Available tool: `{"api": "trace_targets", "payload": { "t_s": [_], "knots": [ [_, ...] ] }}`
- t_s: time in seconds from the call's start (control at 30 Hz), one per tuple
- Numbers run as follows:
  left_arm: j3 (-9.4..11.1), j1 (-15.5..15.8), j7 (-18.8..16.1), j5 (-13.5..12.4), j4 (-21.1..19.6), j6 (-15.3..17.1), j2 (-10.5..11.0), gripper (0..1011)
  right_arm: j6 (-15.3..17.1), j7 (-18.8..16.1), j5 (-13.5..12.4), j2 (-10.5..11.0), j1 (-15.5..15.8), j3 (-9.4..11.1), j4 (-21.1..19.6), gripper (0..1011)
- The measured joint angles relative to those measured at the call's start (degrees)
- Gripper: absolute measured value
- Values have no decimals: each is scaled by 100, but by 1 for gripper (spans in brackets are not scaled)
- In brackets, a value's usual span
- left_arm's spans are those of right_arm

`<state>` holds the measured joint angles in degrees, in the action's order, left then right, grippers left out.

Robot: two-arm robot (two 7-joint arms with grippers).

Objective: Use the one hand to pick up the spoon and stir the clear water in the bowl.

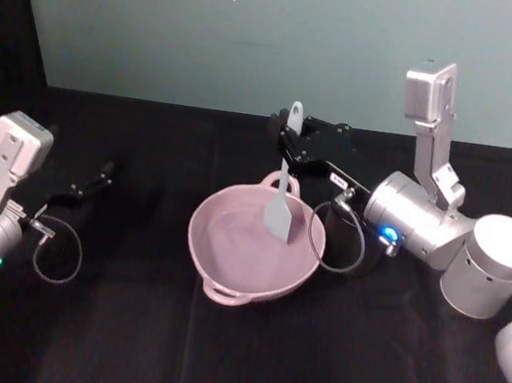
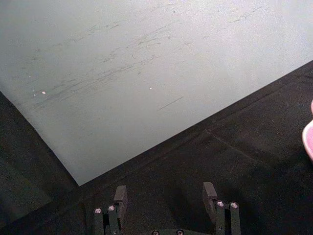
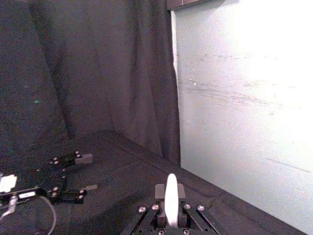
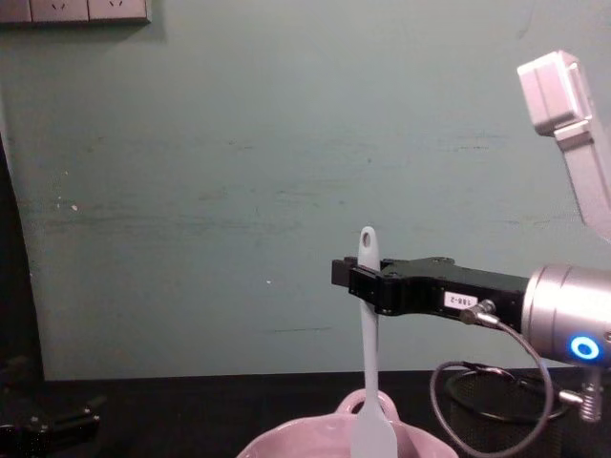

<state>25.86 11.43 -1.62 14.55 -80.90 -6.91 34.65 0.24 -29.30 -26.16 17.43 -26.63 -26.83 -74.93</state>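
Observation:
The pale pink bowl [image 1: 193, 232] sits mid-table, its loop handles at the near and far rim. The white spoon [image 1: 282, 190] stands upright, with its flat blade down inside the bowl's far right part. My right gripper [image 1: 287, 146] is shut on its handle just below the holed tip, reaching in from the right. The chest view shows this grip [image 4: 361, 279] from the side, the spoon [image 4: 368, 372] hanging into the bowl [image 4: 305, 444]. In the right wrist view the handle [image 3: 170, 198] stands between the jaws. The clear water is barely discernible. My left gripper [image 1: 104, 173] rests open at far left.
A black wire-mesh cup [image 4: 492, 405] stands to the right of the bowl, under my right wrist, with a grey cable loop [image 1: 348, 242] hanging beside it. Black cloth covers the table, and a pale green wall rises behind it. The bowl's edge [image 2: 309, 137] shows in the left wrist view.

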Motion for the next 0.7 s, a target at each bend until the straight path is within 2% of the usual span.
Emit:
{"api": "trace_targets", "payload": {
  "t_s": [0.2, 0.37, 0.57, 0.7],
  "knots": [
    [0, 0, 0, 0, 0, 0, 0, 1011, 53, 52, -20, 122, 261, 10, -345, 120],
    [0, 0, 0, 0, 0, 0, 0, 1011, 90, 72, -16, 168, 413, -62, -592, 120],
    [0, 0, 0, 0, 0, 0, 0, 1011, 96, 32, -5, 94, 420, -204, -628, 120],
    [0, 0, 0, 0, 0, 0, 0, 1011, 83, -47, 14, -54, 309, -351, -475, 120]
  ]
}}
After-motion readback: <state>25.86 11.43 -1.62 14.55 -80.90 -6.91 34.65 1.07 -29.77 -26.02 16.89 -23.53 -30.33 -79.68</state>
